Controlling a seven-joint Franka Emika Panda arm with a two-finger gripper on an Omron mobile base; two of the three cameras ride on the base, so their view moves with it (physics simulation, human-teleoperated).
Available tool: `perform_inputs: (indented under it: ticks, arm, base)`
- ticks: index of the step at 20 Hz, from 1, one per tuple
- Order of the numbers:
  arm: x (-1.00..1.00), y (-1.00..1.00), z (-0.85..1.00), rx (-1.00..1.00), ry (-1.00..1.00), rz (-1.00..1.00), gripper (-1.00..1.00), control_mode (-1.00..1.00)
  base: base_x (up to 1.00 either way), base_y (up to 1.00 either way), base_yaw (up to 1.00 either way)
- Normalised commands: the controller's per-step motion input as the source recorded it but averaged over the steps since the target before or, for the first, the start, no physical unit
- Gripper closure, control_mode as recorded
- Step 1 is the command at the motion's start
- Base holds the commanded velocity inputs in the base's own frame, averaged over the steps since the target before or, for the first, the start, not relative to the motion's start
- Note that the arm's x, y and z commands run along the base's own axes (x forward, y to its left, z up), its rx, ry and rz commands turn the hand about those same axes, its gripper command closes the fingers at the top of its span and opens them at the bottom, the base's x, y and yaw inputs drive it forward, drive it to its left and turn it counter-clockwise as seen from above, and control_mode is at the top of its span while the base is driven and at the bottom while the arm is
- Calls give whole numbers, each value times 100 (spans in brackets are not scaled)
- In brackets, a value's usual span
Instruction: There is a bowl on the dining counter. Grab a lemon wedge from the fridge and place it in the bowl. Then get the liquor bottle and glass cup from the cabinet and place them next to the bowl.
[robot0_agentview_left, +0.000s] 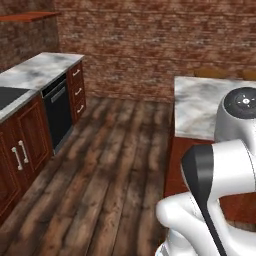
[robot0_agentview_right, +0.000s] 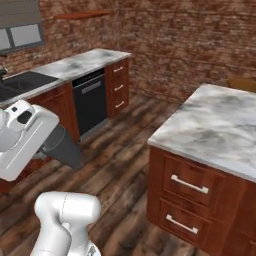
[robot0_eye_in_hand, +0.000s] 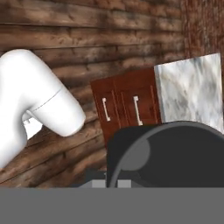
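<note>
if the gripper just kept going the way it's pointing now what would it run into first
Judging by the hand view, most likely the dining counter's drawer side or the wood floor, beyond the dark cup-like thing held in the gripper. Depth is unclear.
</note>
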Motion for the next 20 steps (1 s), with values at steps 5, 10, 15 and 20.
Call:
perform_inputs:
  ticks: [5, 10, 15, 20]
  arm:
    - [0, 0, 0, 0, 0, 0, 100, 100]
    - [0, 0, 0, 0, 0, 0, 100, 100]
    - [0, 0, 0, 0, 0, 0, 100, 100]
    - [0, 0, 0, 0, 0, 0, 100, 100]
  base:
    - [100, 100, 24]
    - [100, 78, 4]
    - [100, 17, -22]
    - [100, 0, -37]
